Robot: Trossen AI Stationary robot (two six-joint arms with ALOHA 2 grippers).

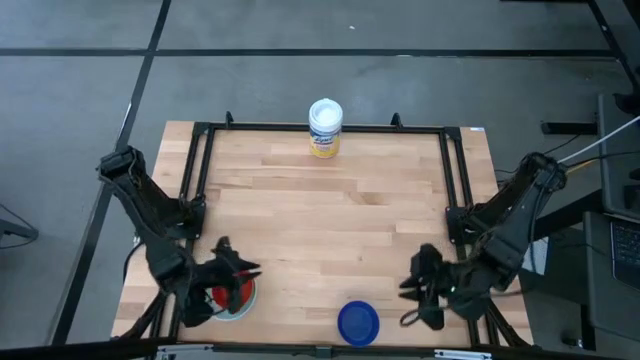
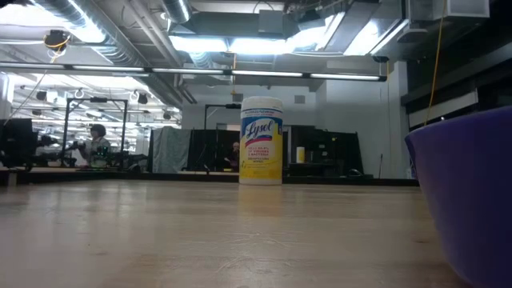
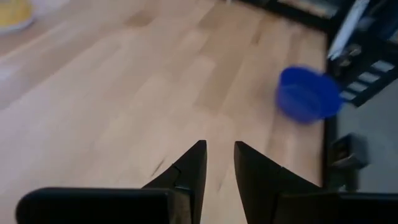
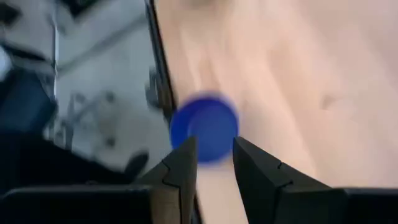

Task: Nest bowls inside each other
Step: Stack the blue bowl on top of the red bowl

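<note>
Smooth round blue bowl sits empty at the near edge of the pale wood-plank bench, left hand slightly parted and holding nothing over a red bowl nested in white, right hand slightly parted, empty, right of the blue.

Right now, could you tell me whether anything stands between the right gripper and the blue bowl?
Nothing visible does. Only bare table lies between the right gripper and the blue bowl. The canister stands far off at the opposite edge.
</note>
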